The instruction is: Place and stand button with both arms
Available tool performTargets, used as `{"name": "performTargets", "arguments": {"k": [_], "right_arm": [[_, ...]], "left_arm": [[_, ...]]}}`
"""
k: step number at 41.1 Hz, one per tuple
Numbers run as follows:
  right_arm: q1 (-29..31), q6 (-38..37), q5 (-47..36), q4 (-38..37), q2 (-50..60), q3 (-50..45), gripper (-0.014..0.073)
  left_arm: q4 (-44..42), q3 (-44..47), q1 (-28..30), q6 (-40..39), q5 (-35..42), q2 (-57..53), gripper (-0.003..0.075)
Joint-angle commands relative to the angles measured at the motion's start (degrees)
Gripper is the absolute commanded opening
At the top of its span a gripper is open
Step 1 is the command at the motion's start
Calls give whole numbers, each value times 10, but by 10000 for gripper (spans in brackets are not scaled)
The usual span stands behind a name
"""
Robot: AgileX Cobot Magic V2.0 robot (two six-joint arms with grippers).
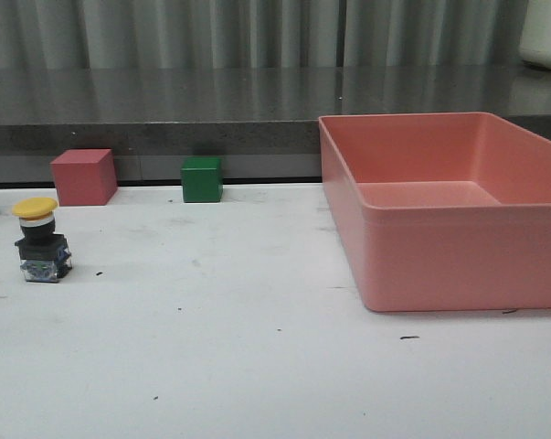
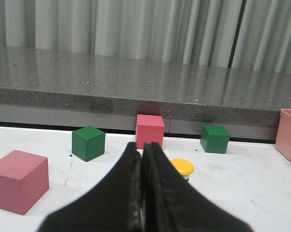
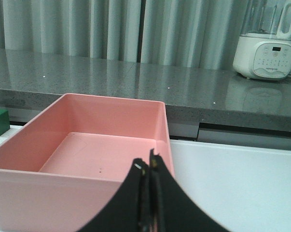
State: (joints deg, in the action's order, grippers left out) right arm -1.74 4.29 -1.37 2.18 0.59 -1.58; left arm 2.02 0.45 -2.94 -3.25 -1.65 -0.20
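The button [image 1: 41, 240] stands upright on the white table [image 1: 257, 347], far left. Only the wrist views show the left gripper [image 2: 142, 151] and right gripper [image 3: 150, 166], both closed and empty. No readable writing.

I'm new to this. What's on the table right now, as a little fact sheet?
button: the button stands upright on the white table, yellow cap up, at its left side
bin: pink bin at the right, nothing visible inside
blocks: two pink cubes and two green cubes at the back and left
left gripper: shut, holding nothing
right gripper: shut, holding nothing
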Motion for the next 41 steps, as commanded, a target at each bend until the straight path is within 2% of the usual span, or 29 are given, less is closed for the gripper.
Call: {"name": "performTargets", "arguments": {"k": [1,41], "right_arm": [[2,4,-39,8,11,2,-69],[2,4,-29,21,11,2,-69]], "left_arm": [[0,9,1,-6,48,-13,-20],[0,9,1,-6,48,-13,-20]]}}
